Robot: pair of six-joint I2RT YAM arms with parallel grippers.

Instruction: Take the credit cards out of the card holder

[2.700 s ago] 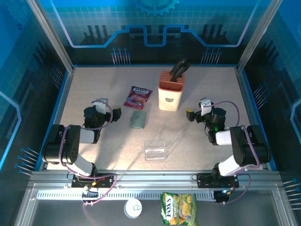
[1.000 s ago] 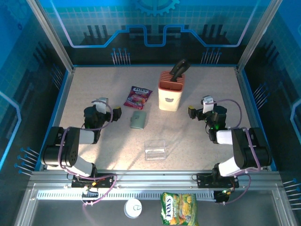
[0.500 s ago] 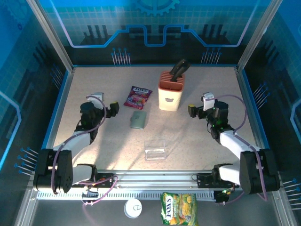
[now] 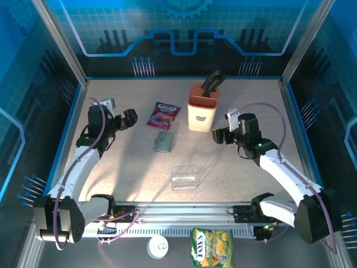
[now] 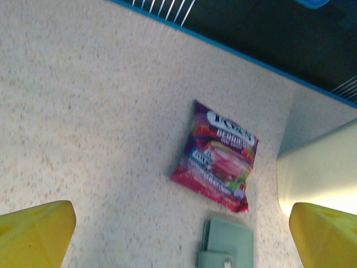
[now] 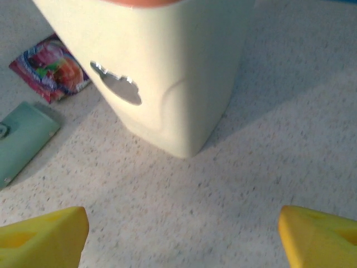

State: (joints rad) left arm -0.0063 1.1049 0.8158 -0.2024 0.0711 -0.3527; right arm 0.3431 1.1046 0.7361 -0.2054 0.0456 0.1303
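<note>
My left gripper (image 4: 127, 118) hangs above the tabletop (image 4: 134, 173) with its jaws wide apart and nothing between them. My right gripper (image 4: 219, 135) is likewise spread and empty, just beside the peach slotted block (image 4: 202, 109).

The card holder (image 4: 163, 142) lies flat and folded shut between my 2 grippers, near the snack packet (image 4: 163, 115) but apart from it. From my left wrist it sits low and a little right of centre, on the near side of the packet. From my right wrist it is off at the left edge, past the block's corner. With the case shut, I judge the credit cards are inside it.

This is the approach step, as neither gripper touches the holder yet. Next I need 1 gripper down on the holder to pin or lift it, and the other to fold it open. The thin case lies flush on the tabletop and gives little edge to catch.
</note>
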